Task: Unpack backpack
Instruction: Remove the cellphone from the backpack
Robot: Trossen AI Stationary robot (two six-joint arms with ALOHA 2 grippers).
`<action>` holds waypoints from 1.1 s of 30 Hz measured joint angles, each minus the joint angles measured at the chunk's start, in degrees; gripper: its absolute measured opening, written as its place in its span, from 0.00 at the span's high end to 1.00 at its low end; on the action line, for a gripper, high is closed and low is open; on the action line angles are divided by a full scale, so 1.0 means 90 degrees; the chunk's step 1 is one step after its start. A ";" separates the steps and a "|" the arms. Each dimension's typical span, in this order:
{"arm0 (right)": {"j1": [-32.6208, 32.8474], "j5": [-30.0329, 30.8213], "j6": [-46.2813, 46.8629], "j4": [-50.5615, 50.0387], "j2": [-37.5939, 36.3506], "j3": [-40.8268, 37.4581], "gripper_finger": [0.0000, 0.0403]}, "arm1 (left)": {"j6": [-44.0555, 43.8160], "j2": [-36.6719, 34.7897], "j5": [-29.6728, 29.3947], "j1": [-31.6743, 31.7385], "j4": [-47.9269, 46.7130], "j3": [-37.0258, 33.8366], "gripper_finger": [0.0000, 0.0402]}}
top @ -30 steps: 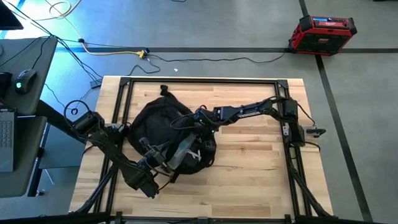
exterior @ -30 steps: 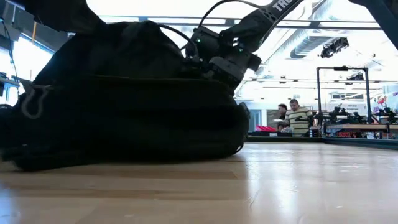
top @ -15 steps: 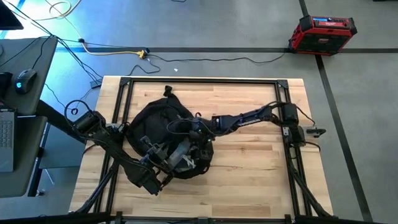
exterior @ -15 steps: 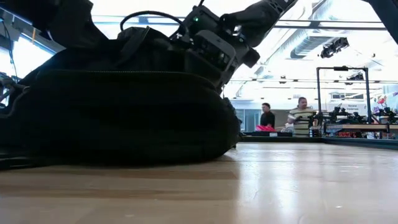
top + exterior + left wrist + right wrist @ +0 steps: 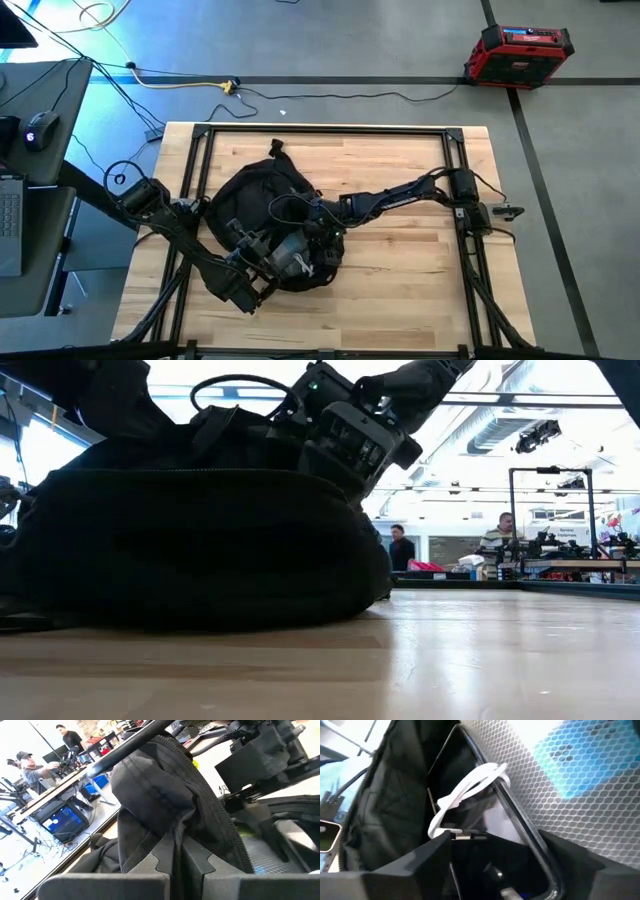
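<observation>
**A:** Which step were you on?

**B:** Reaching in. The backpack (image 5: 262, 215) lay on its side on the surface (image 5: 400, 270), toward my left, its mouth held open. My left pincer (image 5: 176, 865) was clenched on a fold of black fabric at the rim of that opening, pulling the flap up. My right pincer (image 5: 492, 855) had gone into the mouth, down among what was inside; its fingers stood apart with nothing between them that I could make out.

**A:** And the next move?

**B:** By my reckoning, closing the right pincer on one item and drawing it straight out, while the left kept the flap lifted. A white cord (image 5: 465, 795) looped just ahead of my right fingers, beside a pale mesh pocket (image 5: 580, 785); the risk was snagging the cord instead of something solid.

**A:** How did the backpack look?

**B:** Big, black, rounded and slumped, soft enough to sag under my right arm. Zipper teeth ran along the raised edge. Nothing lay unpacked on the surface, so I judged the job barely begun.
</observation>
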 joint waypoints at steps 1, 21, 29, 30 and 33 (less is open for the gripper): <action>0.0007 -0.0075 -0.0002 -0.0023 0.0000 0.0000 0.43 | 0.0004 0.0000 0.0016 0.0001 0.0001 0.0000 1.00; 0.0731 0.1868 -0.0027 -0.0566 -0.1088 -0.0017 0.96 | 0.0050 0.0000 0.0156 0.0023 -0.0019 0.0000 1.00; 0.1203 0.3183 0.0072 -0.1276 -0.2427 -0.0014 0.97 | 0.0049 0.0000 0.0221 0.0043 -0.0014 0.0002 1.00; 0.1248 0.3391 0.0154 -0.1503 -0.2637 -0.0010 0.97 | 0.0048 0.0000 0.0233 0.0043 -0.0016 0.0002 1.00; 0.1362 0.3967 0.0420 -0.2290 -0.3265 -0.0010 0.97 | 0.0050 0.0000 0.0252 0.0040 -0.0011 0.0002 1.00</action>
